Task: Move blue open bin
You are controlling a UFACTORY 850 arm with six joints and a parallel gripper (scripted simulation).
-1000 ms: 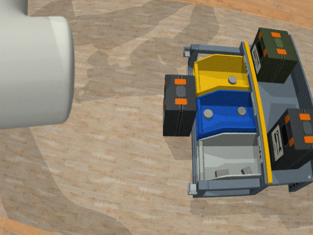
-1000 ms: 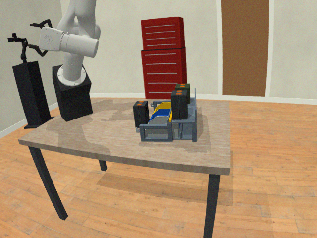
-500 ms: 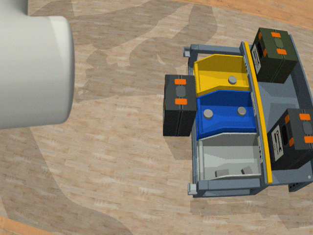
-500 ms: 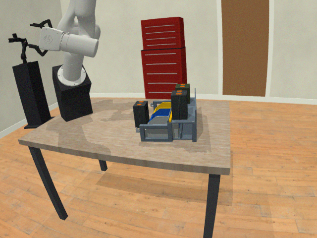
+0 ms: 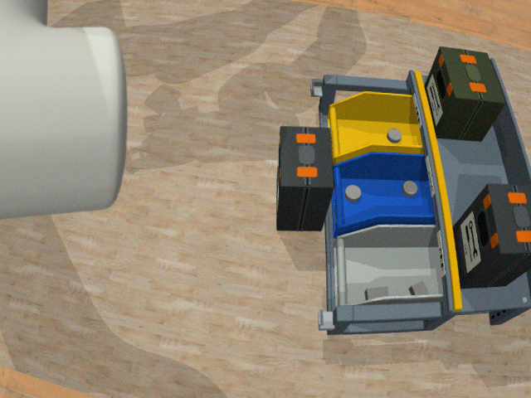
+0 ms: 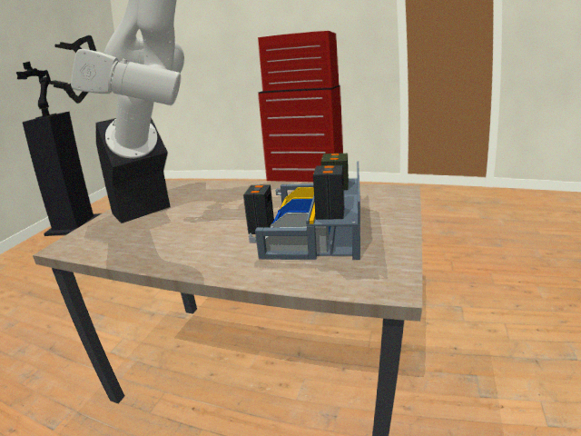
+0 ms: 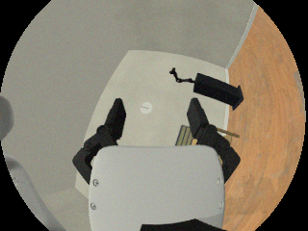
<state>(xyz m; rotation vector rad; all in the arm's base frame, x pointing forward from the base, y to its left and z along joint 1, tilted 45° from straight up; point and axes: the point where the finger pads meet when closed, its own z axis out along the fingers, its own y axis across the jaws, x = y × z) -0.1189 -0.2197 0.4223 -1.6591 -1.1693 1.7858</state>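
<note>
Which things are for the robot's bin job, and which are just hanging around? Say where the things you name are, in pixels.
For the job:
- blue bin (image 5: pixel 386 210) with its parts
- shelf (image 5: pixel 377 313) (image 6: pixel 286 232)
- table top (image 5: pixel 206 274) (image 6: pixel 211 262)
- gripper (image 7: pixel 156 105)

Just around:
- red cabinet (image 6: pixel 300 107)
- green case (image 5: pixel 474 72) (image 6: pixel 340 158)

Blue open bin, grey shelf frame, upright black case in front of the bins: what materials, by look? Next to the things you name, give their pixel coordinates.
Blue open bin (image 5: pixel 386 210) (image 6: pixel 298 205): likely moulded plastic; even colour, thin walls.
Grey shelf frame (image 5: pixel 372 83) (image 6: pixel 286 231): probably painted metal; uniform blue-grey bars, light sheen absent.
Upright black case (image 5: pixel 291 207) (image 6: pixel 257 211): matte, perhaps hard plastic; seam, orange latches.
</note>
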